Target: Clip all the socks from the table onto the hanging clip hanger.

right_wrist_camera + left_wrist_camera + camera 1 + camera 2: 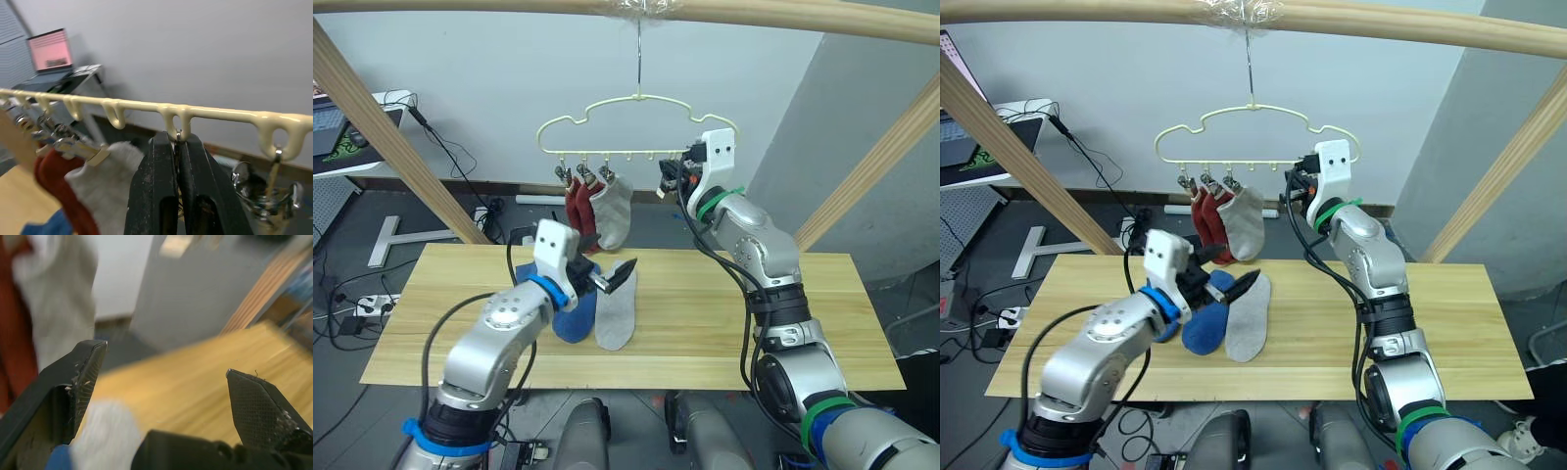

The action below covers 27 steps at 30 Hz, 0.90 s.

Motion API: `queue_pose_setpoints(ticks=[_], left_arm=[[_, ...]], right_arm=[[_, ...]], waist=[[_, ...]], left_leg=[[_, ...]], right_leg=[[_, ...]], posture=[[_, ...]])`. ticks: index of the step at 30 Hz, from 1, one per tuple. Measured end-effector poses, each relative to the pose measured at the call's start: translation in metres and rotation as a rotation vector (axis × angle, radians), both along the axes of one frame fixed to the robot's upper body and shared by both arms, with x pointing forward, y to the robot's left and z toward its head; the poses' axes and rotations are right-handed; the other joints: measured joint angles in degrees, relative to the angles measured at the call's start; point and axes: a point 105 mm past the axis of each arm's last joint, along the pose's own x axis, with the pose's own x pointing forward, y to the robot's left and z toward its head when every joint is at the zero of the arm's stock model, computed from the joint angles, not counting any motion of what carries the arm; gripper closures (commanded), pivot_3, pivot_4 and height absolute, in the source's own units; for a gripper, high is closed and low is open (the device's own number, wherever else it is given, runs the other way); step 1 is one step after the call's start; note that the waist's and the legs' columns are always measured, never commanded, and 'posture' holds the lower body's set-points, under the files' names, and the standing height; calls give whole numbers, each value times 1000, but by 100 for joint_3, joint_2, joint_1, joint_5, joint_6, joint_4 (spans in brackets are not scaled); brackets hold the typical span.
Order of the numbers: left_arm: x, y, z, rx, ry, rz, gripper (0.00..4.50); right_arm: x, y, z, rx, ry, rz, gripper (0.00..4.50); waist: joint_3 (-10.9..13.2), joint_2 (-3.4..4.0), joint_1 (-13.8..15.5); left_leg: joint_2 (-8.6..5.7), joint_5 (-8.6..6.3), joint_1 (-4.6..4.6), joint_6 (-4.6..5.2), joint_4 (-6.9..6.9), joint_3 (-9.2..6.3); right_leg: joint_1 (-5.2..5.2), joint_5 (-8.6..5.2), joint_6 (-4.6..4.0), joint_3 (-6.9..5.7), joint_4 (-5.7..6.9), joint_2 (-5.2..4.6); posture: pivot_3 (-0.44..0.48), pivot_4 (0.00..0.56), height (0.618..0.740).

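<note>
Risk: the right hand (177, 147), fingers pressed together on a clip under the hanger (636, 122), could tug the freely hanging hanger and set it swinging. Left hand (605, 274) is spread and empty above a grey sock (617, 311) and blue socks (573, 313) mid-tabletop (783, 323). Three socks (597, 211) hang clipped at left. Sloping wooden poles (382, 127) flank both arms.

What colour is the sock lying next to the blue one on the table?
Light grey, plain knit; the right eye view shows it best.
</note>
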Motion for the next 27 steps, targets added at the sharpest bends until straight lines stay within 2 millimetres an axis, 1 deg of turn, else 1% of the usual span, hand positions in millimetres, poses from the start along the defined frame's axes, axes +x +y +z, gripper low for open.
queue_pose_setpoints(ticks=[2, 4, 5, 6, 7, 12, 15, 16, 18, 22, 24, 27], left_arm=[[7, 4, -32, 13, 61, 48, 0], [12, 0, -65, 25, 129, 70, 0], [13, -3, -78, 33, 160, 71, 0], [14, -8, -86, 40, 176, 68, 0], [18, -12, -90, 45, 176, 62, 0], [38, -25, -89, 59, 130, 63, 0], [42, -23, -101, 100, 151, 76, 0], [42, -22, -105, 112, 166, 70, 175], [40, -24, -106, 125, 171, 41, 603], [38, -22, -109, 150, 180, 22, 1772], [37, -21, -109, 151, 181, 21, 2447], [30, -19, -111, 145, 184, 11, 3332]], right_arm=[[-3, -4, 1, -14, 8, -2, 4493], [-5, -7, 2, -25, 14, -7, 4493], [-6, -8, 2, -26, 16, -8, 4493], [-7, -9, 1, -27, 21, -10, 4493], [-8, -9, 0, -27, 25, -10, 4493], [-12, -10, 1, -27, 34, -20, 4493], [-15, -11, 2, -26, 34, -32, 4493], [-16, -11, 2, -25, 34, -33, 4498], [-17, -13, 1, -24, 39, -37, 4500], [-18, -14, 1, -26, 40, -41, 4500], [-18, -14, 1, -28, 40, -41, 4500], [-19, -15, 1, -33, 38, -41, 4500]], waist=[[3, 4, -3], [4, 5, -11], [4, 5, -14], [4, 5, -17], [4, 5, -18], [4, 5, -33], [4, 5, -50], [4, 5, -62], [3, 4, -90], [3, 4, -109], [2, 3, -113], [1, 3, -126]], left_leg=[[0, 0, 1, 1, 1, 2], [-1, 1, 0, 1, 4, 3], [-1, 1, -1, 1, 4, 3], [-1, 1, -2, 1, 5, 4], [-1, 1, -4, 1, 6, 3], [-2, 0, -2, 1, 9, 6], [-2, 0, -3, 1, 9, 6], [-2, 0, -3, 2, 8, 6], [-1, 0, -2, 2, 8, 4], [-1, 0, 2, 2, 10, 5], [-1, 0, 2, 1, 13, 6], [1, 0, 2, 2, 14, 7]], right_leg=[[-1, 0, 0, 1, 4, 0], [0, 0, 0, 0, 1, 0], [0, 0, 0, 0, 2, 0], [-1, 0, 1, 0, 1, 0], [-1, 0, 1, 0, 1, 0], [2, 1, 3, 2, 2, 0], [2, 1, 4, 2, 0, 0], [1, 1, 5, 1, 0, 0], [3, 1, 5, 0, 1, 0], [8, 2, 6, 0, 4, -1], [9, 2, 8, 0, 4, -1], [9, 3, 8, 0, 4, -3]], posture=[[-32, 273, 740], [-41, 275, 740], [-41, 275, 740], [-48, 275, 740], [-48, 275, 740], [-81, 274, 740], [-88, 270, 740], [-88, 270, 740], [-90, 266, 740], [-89, 265, 740], [-83, 260, 740], [-79, 257, 740]])
